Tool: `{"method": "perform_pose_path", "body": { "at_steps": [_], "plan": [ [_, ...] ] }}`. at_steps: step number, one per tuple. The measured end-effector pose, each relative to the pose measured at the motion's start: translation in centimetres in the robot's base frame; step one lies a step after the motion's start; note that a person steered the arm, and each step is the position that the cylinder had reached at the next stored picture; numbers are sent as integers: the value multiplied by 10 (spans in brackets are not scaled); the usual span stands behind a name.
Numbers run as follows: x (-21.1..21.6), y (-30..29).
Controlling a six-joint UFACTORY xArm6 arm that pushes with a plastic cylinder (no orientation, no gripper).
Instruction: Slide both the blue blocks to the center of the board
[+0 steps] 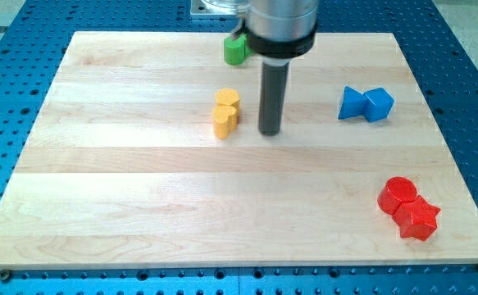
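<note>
Two blue blocks touch each other at the view's right, upper half: a blue triangular block [352, 103] and a blue cube [379, 104] to its right. My tip [270, 132] rests on the board near the middle of its upper half. The tip stands about a hand's width to the left of the blue triangular block and does not touch it. Two yellow blocks stand just left of the tip, apart from it.
A yellow heart-shaped block [227, 99] and a yellow block [222, 121] sit touching in the view. A green block [236, 50] lies near the top edge, partly hidden by the arm. A red cylinder [398, 194] and a red star [420, 218] sit at the bottom right.
</note>
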State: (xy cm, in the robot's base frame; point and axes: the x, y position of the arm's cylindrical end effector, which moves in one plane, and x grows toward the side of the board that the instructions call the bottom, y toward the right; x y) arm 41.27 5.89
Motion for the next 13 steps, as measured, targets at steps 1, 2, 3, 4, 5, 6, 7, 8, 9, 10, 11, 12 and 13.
{"method": "perform_pose_path", "body": {
  "at_steps": [1,2,3,4,5,6,7,8,9,10,11,12,13],
  "plan": [
    [-23,12],
    [-53,-3],
    [-87,0],
    [-100,91],
    [-84,206],
    [-58,243],
    [-45,216],
    [-43,179],
    [-35,129],
    [-27,119],
    [-13,131],
    [-5,151],
    [-5,69]
  ]
}}
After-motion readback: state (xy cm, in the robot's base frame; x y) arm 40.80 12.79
